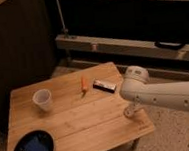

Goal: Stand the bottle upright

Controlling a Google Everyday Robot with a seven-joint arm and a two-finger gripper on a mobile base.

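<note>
Bottle [83, 84] lying on table [77, 119], claw [129, 110] at right edge

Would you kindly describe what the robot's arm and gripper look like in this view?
The arm is a thick, smooth white tube ending in a rounded, ball-like joint. Below it hangs a pale, whitish gripper at the wooden table's right edge. No cables are discernible.

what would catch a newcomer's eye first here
The big white robot arm reaches in from the right, its end effector low over the right edge of the wooden table. On the table are a translucent white cup at left, a dark plate at the front corner, and a flat box near the back.
</note>
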